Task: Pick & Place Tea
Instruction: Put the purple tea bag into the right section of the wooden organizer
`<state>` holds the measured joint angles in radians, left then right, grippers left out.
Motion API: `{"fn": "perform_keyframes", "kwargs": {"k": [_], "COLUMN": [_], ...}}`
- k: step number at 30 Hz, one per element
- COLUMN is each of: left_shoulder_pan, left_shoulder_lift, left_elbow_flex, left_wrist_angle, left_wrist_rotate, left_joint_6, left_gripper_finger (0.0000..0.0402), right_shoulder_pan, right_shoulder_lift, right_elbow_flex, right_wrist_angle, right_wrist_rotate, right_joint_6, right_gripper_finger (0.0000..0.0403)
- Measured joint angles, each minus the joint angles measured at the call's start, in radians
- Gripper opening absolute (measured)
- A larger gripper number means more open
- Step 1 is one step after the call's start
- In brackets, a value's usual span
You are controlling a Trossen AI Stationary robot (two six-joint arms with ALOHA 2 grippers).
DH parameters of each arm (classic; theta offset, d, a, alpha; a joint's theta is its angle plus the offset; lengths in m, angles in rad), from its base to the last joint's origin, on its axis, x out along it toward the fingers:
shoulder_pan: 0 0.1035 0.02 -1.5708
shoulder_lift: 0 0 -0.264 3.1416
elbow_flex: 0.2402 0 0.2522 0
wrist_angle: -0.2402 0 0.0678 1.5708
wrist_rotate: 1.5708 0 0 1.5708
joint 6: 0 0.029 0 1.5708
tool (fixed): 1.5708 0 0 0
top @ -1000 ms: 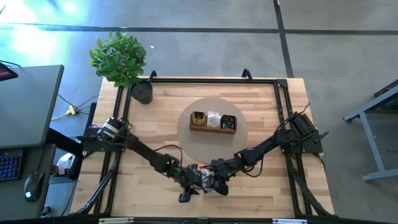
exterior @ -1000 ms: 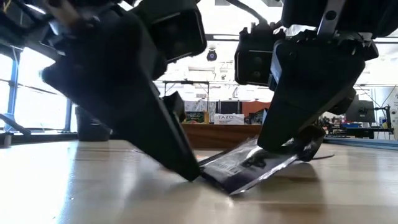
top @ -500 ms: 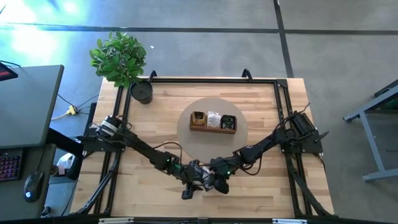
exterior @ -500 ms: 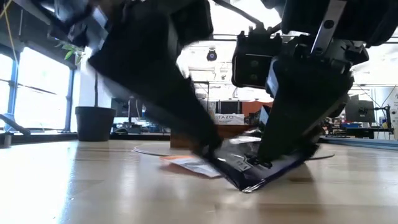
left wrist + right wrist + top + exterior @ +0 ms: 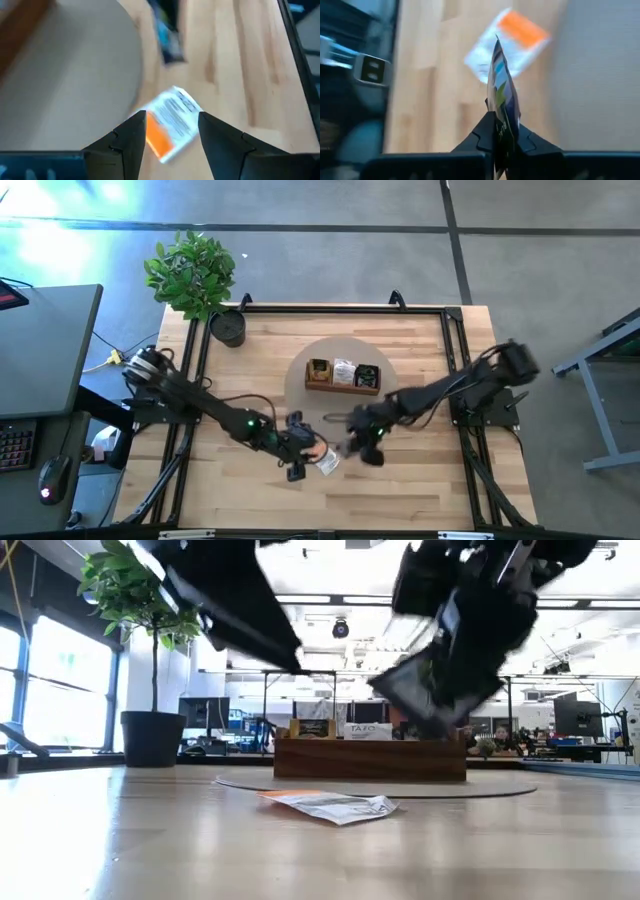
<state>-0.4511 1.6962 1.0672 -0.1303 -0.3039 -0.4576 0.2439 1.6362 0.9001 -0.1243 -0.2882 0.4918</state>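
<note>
A black tea packet point(image 5: 415, 685) hangs above the table with my right gripper point(image 5: 501, 125) shut on it. In the high view that gripper point(image 5: 364, 450) is just near of the round mat. A white-and-orange tea packet point(image 5: 330, 805) lies flat on the wood near the mat's front edge. My left gripper point(image 5: 172, 116) hovers open above this packet point(image 5: 170, 125) without touching it, and in the high view the gripper point(image 5: 299, 464) stands just left of the packet point(image 5: 326, 462). The wooden tray point(image 5: 343, 376) on the mat holds more tea. My right gripper pinches the black packet between its two fingers, and the packet stands edge-on point(image 5: 501, 112) beyond the fingertips. The fingers slant down from above. The packet is lifted clear of the table and hangs tilted point(image 5: 400, 690).
The round grey mat point(image 5: 300, 405) carries the three-compartment tray at the table's middle. A potted plant point(image 5: 200, 280) stands at the far left corner. Bare wood lies along the near edge and on both sides.
My right gripper has shut on the black packet and lifted it off the table, moving up and toward the far edge. My left gripper has risen from the table and drawn off the black packet. The white-and-orange packet, covered before, now lies uncovered.
</note>
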Motion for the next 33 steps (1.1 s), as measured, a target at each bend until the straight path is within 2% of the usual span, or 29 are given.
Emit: {"fn": "perform_keyframes", "kwargs": {"k": [2, 5, 8, 11, 16, 20, 26, 28, 30, 33], "left_shoulder_pan": [0.000, 0.007, 0.031, 0.067, 0.132, 0.165, 0.178, 0.178, 0.178, 0.178], "left_shoulder_lift": [-0.032, -0.057, -0.063, -0.064, -0.064, -0.064, -0.064, -0.064, -0.064, -0.064], "left_elbow_flex": [0.001, 0.002, 0.002, 0.002, 0.002, 0.002, 0.002, 0.002, 0.002, 0.002], "left_wrist_angle": [-0.028, -0.058, -0.053, -0.054, -0.056, -0.055, -0.061, -0.063, -0.066, -0.077], "left_wrist_rotate": [-0.052, -0.130, -0.138, -0.108, -0.021, -0.001, 0.002, 0.004, 0.004, 0.004], "left_joint_6": [0.000, 0.017, 0.039, 0.039, 0.039, 0.040, 0.047, 0.047, 0.049, 0.049], "left_gripper_finger": [0.0179, 0.0179, 0.0179, 0.0179, 0.0179, 0.0179, 0.0179, 0.0179, 0.0179, 0.0179], "right_shoulder_pan": [-0.039, -0.104, -0.185, -0.276, -0.408, -0.436, -0.427, -0.427, -0.427, -0.427], "right_shoulder_lift": [-0.098, -0.237, -0.335, -0.365, -0.311, -0.266, -0.263, -0.268, -0.268, -0.269], "right_elbow_flex": [0.000, 0.001, 0.002, 0.003, 0.002, 0.002, 0.002, 0.008, 0.032, 0.083], "right_wrist_angle": [-0.126, -0.287, -0.387, -0.450, -0.509, -0.526, -0.516, -0.529, -0.553, -0.581], "right_wrist_rotate": [0.076, 0.296, 0.515, 0.618, 0.574, 0.538, 0.695, 0.714, 0.686, 0.585], "right_joint_6": [-0.118, -0.277, -0.413, -0.532, -0.694, -0.784, -0.873, -0.897, -0.901, -0.872], "right_gripper_finger": [0.0007, 0.0016, 0.0019, 0.0009, 0.0011, 0.0014, 0.0005, 0.0009, 0.0013, 0.0014]}}
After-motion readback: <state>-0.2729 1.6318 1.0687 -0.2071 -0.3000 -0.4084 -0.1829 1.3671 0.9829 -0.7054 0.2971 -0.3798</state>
